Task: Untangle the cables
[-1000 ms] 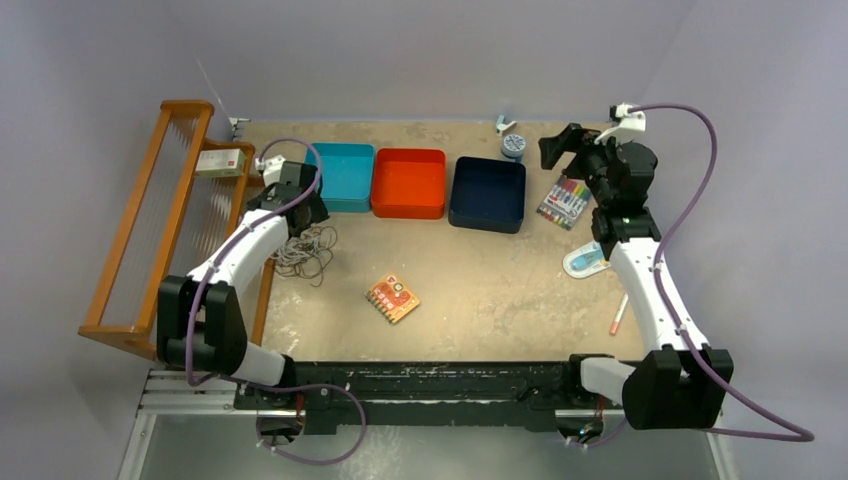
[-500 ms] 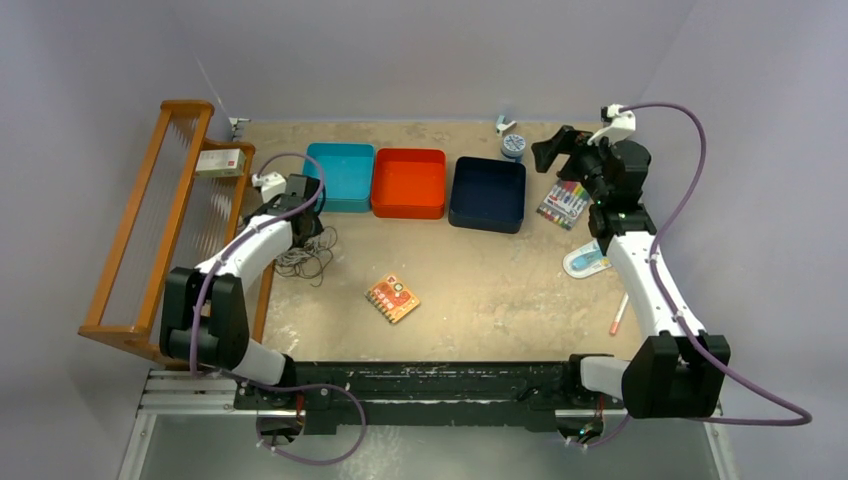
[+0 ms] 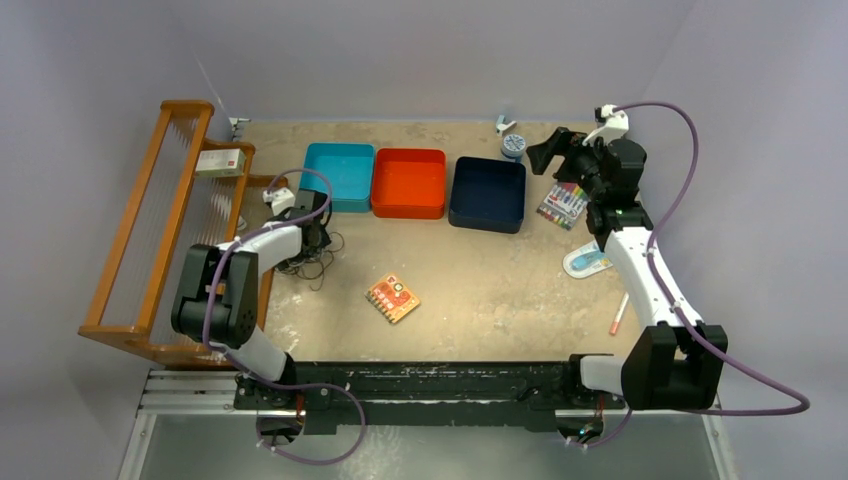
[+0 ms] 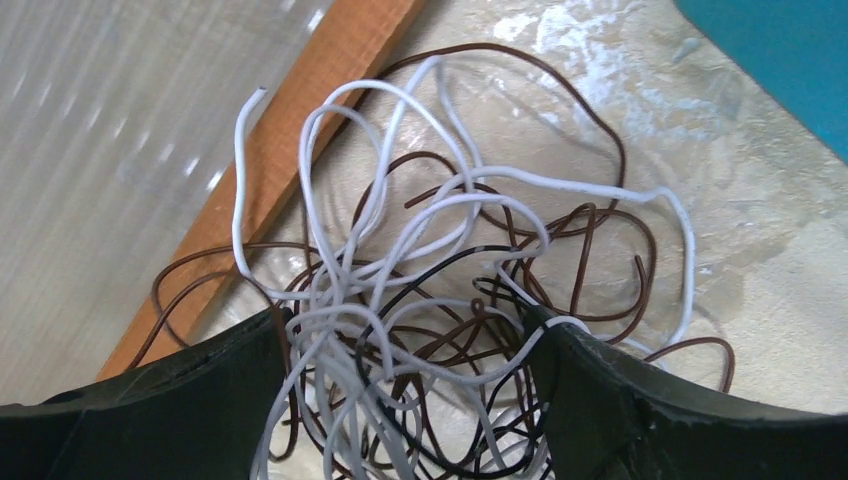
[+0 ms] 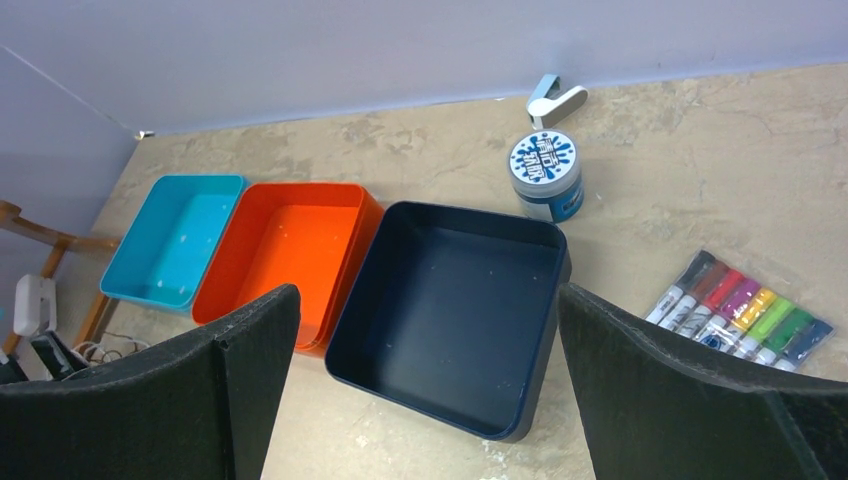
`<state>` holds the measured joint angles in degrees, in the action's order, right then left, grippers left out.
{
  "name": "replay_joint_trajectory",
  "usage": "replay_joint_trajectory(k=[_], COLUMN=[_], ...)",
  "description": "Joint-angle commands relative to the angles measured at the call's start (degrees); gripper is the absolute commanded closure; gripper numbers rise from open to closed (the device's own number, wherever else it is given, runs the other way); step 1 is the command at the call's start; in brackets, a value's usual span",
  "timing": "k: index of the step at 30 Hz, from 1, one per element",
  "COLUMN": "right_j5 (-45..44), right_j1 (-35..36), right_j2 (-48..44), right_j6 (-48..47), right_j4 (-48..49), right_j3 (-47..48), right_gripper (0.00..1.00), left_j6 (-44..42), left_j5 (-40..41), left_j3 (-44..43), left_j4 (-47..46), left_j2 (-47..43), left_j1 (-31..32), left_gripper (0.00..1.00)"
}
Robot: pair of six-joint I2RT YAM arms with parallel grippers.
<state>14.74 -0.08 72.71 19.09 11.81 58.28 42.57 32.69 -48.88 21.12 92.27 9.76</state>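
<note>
The cables (image 3: 308, 257) lie in one tangled heap on the table's left side, beside the wooden rack. In the left wrist view the heap (image 4: 430, 270) shows white, brown and black strands looped through each other. My left gripper (image 3: 312, 232) is down on the heap, open, with its two fingers (image 4: 620, 400) either side of the strands (image 4: 410, 400). My right gripper (image 3: 545, 152) is open and empty, held high at the far right, just right of the dark blue bin (image 5: 450, 310).
Teal (image 3: 340, 175), orange (image 3: 408, 182) and dark blue (image 3: 487, 192) bins stand in a row at the back. The wooden rack (image 3: 140, 220) lines the left edge. An orange card (image 3: 392, 298) lies mid-table. A marker pack (image 3: 562, 203), a paint jar (image 3: 513, 146) and a pen (image 3: 619, 313) sit right.
My left gripper has come down and back from beside the teal bin onto the cable heap. My right gripper has shifted slightly left and down.
</note>
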Motion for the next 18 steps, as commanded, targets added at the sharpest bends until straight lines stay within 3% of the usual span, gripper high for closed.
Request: replay_joint_trajectory(k=[1, 15, 18], right_j5=[1.69, 1.54, 1.08], right_j1=[-0.28, -0.28, -0.32], right_j2=[-0.54, -1.11, -2.19], right_j6=[0.53, 0.6, 0.78], right_j4=[0.32, -0.69, -0.33], right_j3=[3.09, 4.13, 3.31], right_gripper=[0.01, 0.01, 0.01], left_j6=[0.77, -0.64, -1.03], left_j5=[-2.78, -3.22, -2.74], left_j3=[0.85, 1.71, 0.59], left_j4=[-4.81, -7.87, -6.84], left_j2=[1.45, 1.79, 1.35], left_j1=[-0.35, -0.38, -0.35], left_gripper=[0.21, 0.99, 1.0])
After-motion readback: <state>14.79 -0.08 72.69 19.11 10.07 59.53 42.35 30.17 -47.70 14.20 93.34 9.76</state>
